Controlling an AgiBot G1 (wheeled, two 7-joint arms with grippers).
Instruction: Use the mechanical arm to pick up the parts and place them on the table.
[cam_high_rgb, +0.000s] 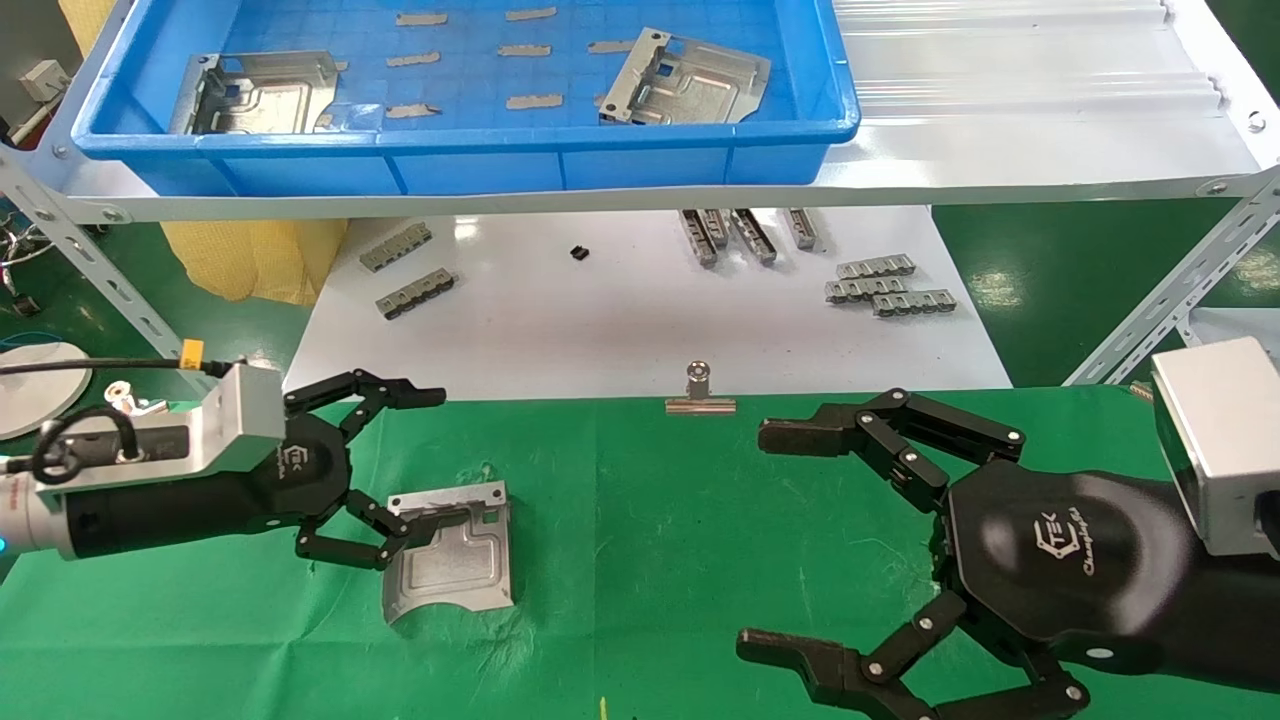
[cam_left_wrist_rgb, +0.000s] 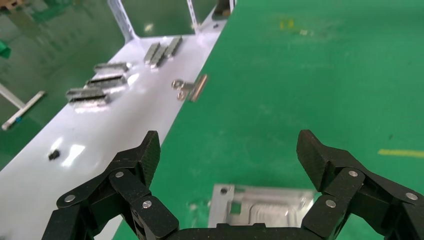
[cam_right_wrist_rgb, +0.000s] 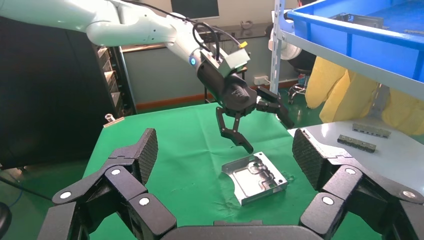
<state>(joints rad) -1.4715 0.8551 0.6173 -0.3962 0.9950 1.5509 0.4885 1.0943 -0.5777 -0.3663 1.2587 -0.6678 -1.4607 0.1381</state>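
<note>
One silvery ridged part (cam_high_rgb: 450, 553) lies flat on the green table (cam_high_rgb: 650, 560), just beneath the spread fingers of the left gripper (cam_high_rgb: 400, 475); two more parts (cam_high_rgb: 262, 93) (cam_high_rgb: 685, 80) lie far beyond it.

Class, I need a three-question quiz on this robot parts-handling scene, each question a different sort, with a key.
1. True or false: the left gripper is shut on the sheet-metal part lying on the green table.
2. How many sheet-metal parts lie in the blue tray?
3. The binder clip sits: A) in the tray B) at the green cloth's far edge C) in the right gripper.

Key: 1 false, open above it; 2 two; 3 B.
</note>
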